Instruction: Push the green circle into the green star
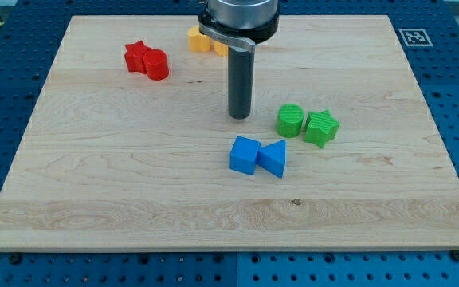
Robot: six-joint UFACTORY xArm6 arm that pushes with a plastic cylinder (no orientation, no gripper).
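The green circle (pixel 290 120) stands on the wooden board right of centre. The green star (pixel 321 127) sits just to its right, touching it or nearly so. My tip (pixel 239 116) is on the board to the left of the green circle, a short gap away from it. The rod rises straight up to the arm at the view's top.
A blue cube (pixel 245 155) and a blue triangle (pixel 274 158) lie side by side below my tip. A red star (pixel 138 57) and a red circle (pixel 157 64) touch at the upper left. A yellow block (pixel 200 40) sits partly hidden behind the arm.
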